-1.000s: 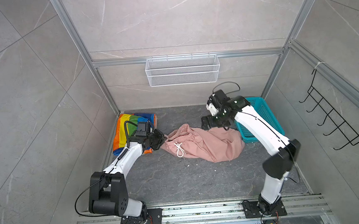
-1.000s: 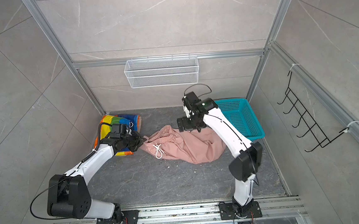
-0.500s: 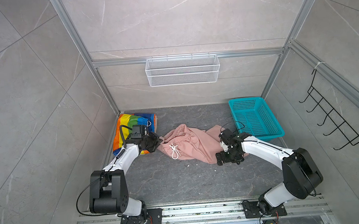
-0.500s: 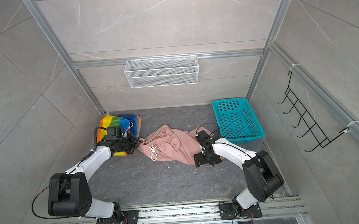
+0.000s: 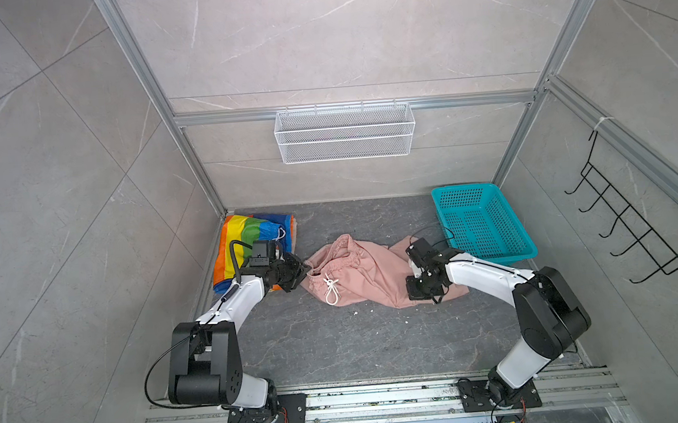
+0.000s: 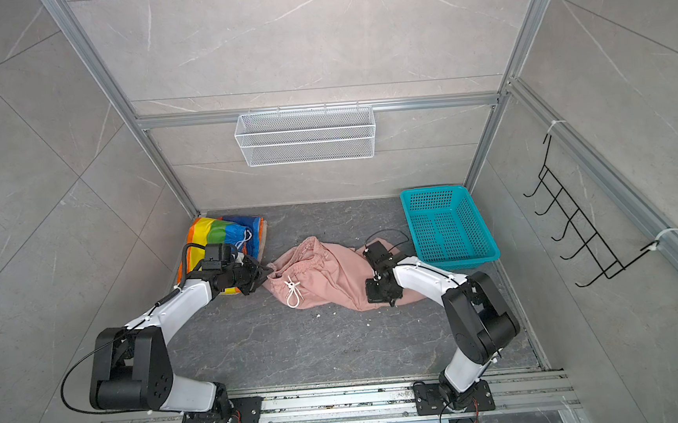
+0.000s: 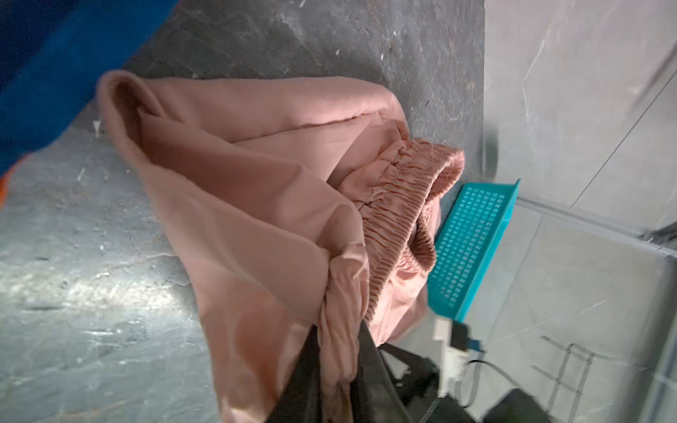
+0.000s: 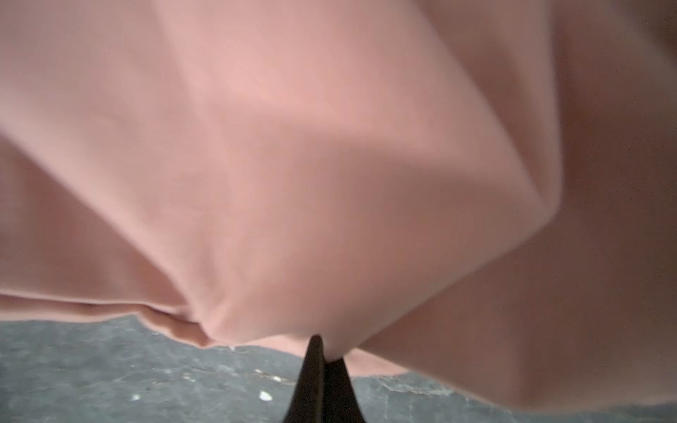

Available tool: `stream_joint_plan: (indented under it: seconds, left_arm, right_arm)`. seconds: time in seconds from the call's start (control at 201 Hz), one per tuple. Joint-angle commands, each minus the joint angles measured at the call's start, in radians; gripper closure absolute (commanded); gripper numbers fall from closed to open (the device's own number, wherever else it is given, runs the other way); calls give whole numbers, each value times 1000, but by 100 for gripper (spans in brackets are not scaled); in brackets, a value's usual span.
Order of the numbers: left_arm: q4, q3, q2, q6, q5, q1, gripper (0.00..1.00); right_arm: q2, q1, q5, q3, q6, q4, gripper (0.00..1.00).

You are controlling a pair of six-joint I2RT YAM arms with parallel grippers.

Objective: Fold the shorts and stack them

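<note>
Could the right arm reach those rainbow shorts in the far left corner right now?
Probably not: its claw is shut on the pink shorts, and the left arm stands between it and the rainbow shorts.

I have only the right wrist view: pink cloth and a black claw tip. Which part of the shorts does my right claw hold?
Observer: The right claw pinches the near edge of the pink shorts, at the end beside the teal basket.
Operator: And the left claw?
Observer: The left claw is shut on the waistband end, on the opposite side.
Operator: Are there other shorts?
Observer: Rainbow shorts lie against the left wall, beyond the left claw.
</note>
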Motion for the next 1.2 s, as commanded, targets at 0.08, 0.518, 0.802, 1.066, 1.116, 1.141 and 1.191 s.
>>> stream_joint_plan:
  seconds: [0.08,0.518,0.802,1.066,1.116,1.141,1.191]
  left_arm:
    - [33,3,-138,-89,41,-86,100]
    - [355,30,-105,-417,198,115,100]
    - [353,96,179,-315,267,117,74]
    - [-58,298,123,20,172,117,40]
    - [-144,333,98,83,118,119,28]
    - [-172,346,86,103,100,120,20]
    - [-194,363,75,119,82,120,2]
  right_arm:
    - [-128,-2,38,331,-37,-140,100]
    - [967,-279,-62,2059,30,-682,87]
    - [746,-278,-100,1554,-4,-486,24]
    - [670,-249,-88,1633,-78,-654,1]
    - [612,-220,-71,1535,-94,-629,1]
    - [572,-206,-63,1458,-99,-601,1]
    - [490,-176,-62,1299,-99,-531,1]
